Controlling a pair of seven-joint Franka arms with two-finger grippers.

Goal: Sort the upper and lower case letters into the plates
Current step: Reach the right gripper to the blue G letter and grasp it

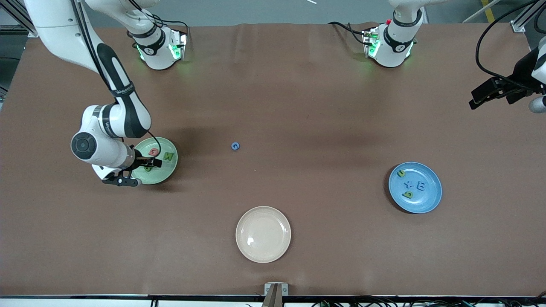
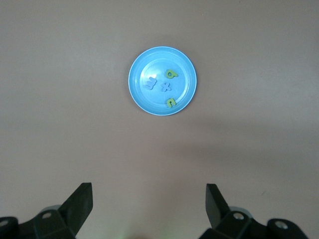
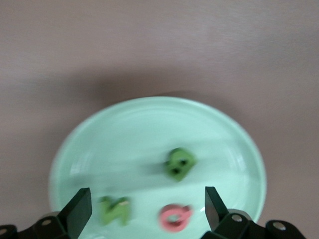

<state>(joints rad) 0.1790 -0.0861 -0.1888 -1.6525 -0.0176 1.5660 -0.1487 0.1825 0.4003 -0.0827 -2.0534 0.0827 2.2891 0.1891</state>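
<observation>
Across the whole working area a brown surface [image 1: 298,106] is lying flat, with both arm bases standing along its edge farthest from the front camera and a grey floor showing past that edge. No label on the arms is reading clearly. Toward the right arm's end, the mint green plate [image 1: 164,172] is holding three pieces: a red round letter [image 1: 153,152], a green N-shaped letter [image 1: 168,156] and a green B-shaped letter [image 3: 179,163], the last one appearing blurred in the right wrist view. Toward the left arm's end, the blue plate [image 1: 428,204] is carrying two blue letters [image 1: 414,185] and two green letters [image 1: 401,173]. One small blue letter [image 1: 235,146] is lying alone on the surface between the two plates, well apart from both. A cream plate [image 1: 263,234] is sitting nearest the front camera with nothing in it. The right claw [image 3: 144,206] is hanging open over the mint green plate, gripping nothing. The left claw [image 2: 149,201] is waiting open above the surface, off past the blue plate.
</observation>
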